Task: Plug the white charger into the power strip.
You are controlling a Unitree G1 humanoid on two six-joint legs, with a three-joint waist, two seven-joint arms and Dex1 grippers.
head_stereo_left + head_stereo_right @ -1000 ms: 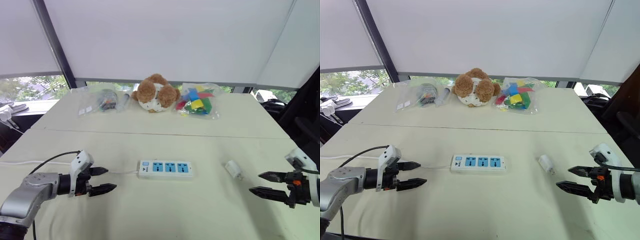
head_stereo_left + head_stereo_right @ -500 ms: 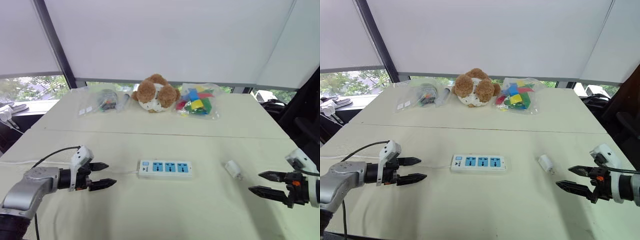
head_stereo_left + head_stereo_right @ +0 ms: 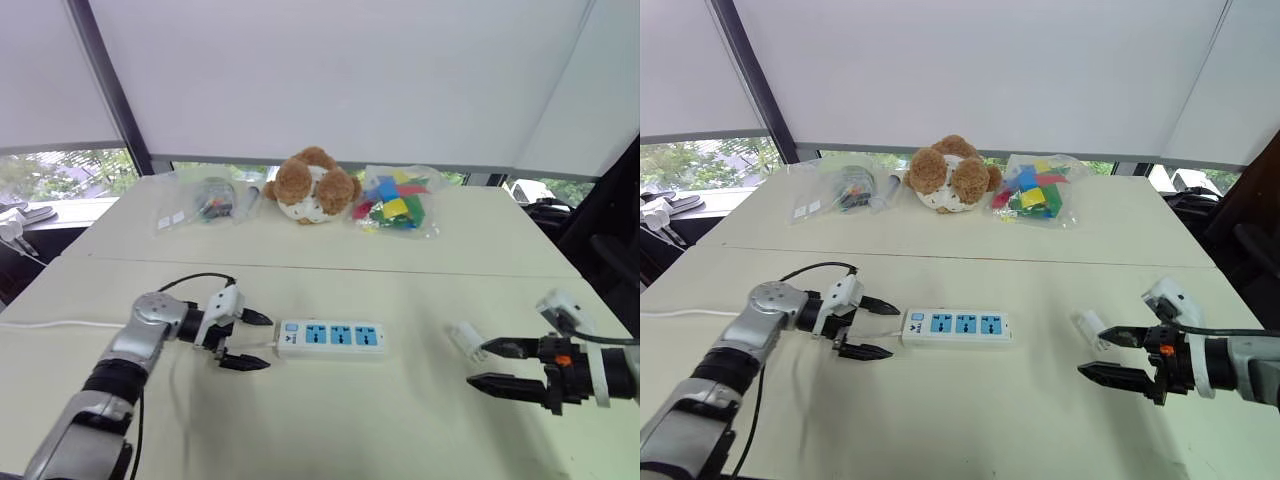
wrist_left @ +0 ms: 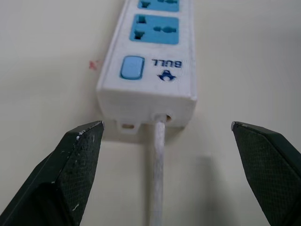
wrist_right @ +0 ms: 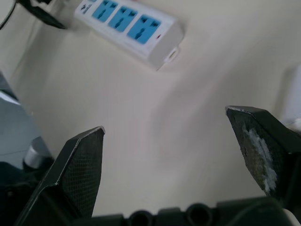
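Observation:
The white power strip [image 3: 330,338] with three blue sockets lies flat in the middle of the table, its white cord [image 4: 157,165] running off to the left. My left gripper [image 3: 266,343] is open just left of the strip's cord end, one finger on either side of the cord. The small white charger [image 3: 465,338] lies on the table right of the strip. My right gripper [image 3: 477,364] is open, well above the table, close to the charger's near right side and apart from it. In the right wrist view the strip [image 5: 131,28] lies ahead and the charger [image 5: 294,94] sits at the edge.
Along the far side of the table [image 3: 420,430] sit a brown teddy bear [image 3: 312,187], a clear bag of coloured blocks [image 3: 395,202] and a clear bag of small items [image 3: 205,200]. A seam crosses the table between them and the strip.
My left gripper has moved right, up to the cord end of the power strip. My right gripper has moved left, close to the charger. Strip and charger have not moved.

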